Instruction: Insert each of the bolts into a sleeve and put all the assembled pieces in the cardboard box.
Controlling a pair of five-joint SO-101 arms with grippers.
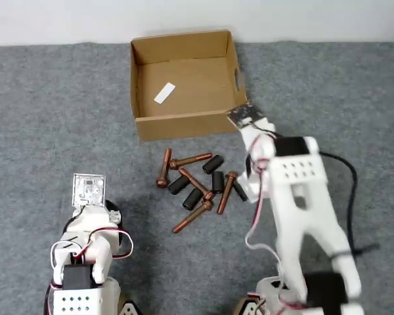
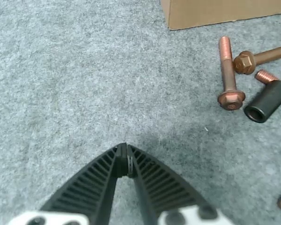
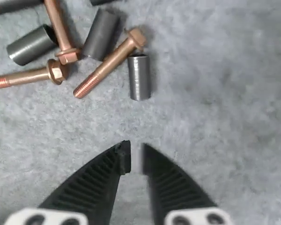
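We see left arm [image 1: 85,256] folded back, left end effector [image 2: 124,161] closed, empty, over table [image 2: 61,70]. Right arm [image 1: 302,197] stretched forward, right end effector [image 3: 136,157] slightly open, near bolts [image 3: 110,63] and sleeves [image 3: 139,77] lying loose before box [image 1: 184,125].

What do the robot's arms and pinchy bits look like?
The left arm and right arm are chunky white plastic with black motors and thin red wires looped along them. A thick black cable trails by the right arm. The left tool and right tool each have two black, ribbed, pointed fingers on white mounts.
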